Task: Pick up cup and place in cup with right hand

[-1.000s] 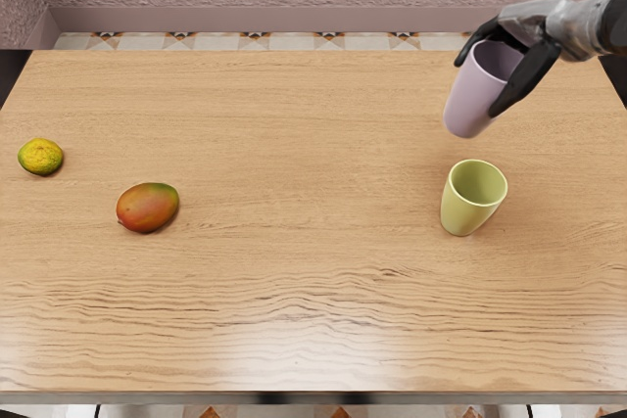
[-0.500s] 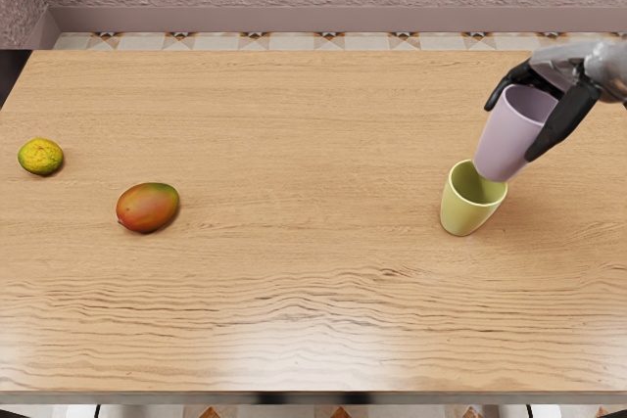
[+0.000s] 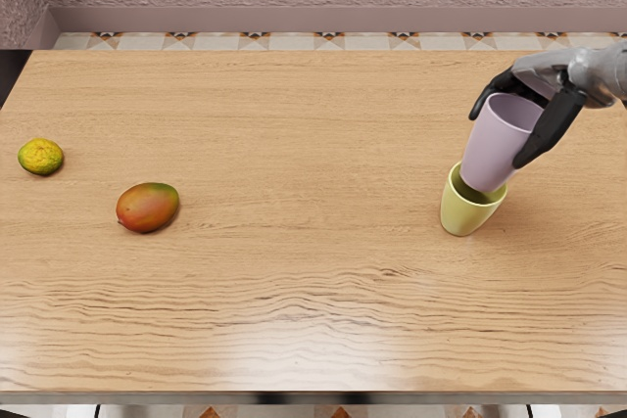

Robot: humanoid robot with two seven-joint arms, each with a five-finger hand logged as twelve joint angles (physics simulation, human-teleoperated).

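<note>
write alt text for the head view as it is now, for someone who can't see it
A robot hand at right holds a lilac cup over a green cup, its base overlapping the opening. At left on the wooden table lie a mango and a yellow-green citrus fruit.

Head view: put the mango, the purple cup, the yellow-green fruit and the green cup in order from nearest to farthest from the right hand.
1. Purple cup, held in the right hand.
2. Green cup, on the right, under the purple cup's lower end.
3. Mango, left of the picture's middle.
4. Yellow-green fruit, near the picture's left edge.
</note>
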